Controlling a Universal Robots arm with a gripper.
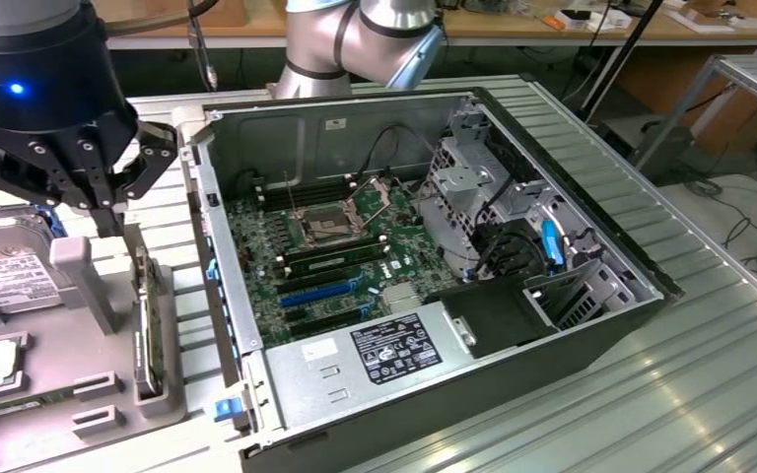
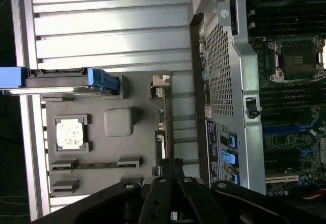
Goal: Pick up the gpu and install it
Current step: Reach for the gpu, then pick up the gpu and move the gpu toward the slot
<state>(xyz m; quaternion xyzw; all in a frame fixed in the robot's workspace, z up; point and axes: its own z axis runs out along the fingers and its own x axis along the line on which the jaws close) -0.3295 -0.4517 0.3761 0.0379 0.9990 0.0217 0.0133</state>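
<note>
Claw (image 1: 106, 225), black, is seen closed, empty, over thin green-black gpu (image 1: 149, 325) slotted edgewise in grey plastic tray (image 1: 56, 360); pickup, installation not yet done.

We see bright overhead light, glare streaking the ribbed metal table (image 1: 708, 335). In the wrist view its slats wash out pale, while the motherboard (image 2: 290, 107) lies dim.

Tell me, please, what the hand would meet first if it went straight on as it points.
Probably the gpu, standing on edge in the grey holder: the shut hand points down just above its top edge. Depth is unclear, so it might land on the holder beside it.
</note>
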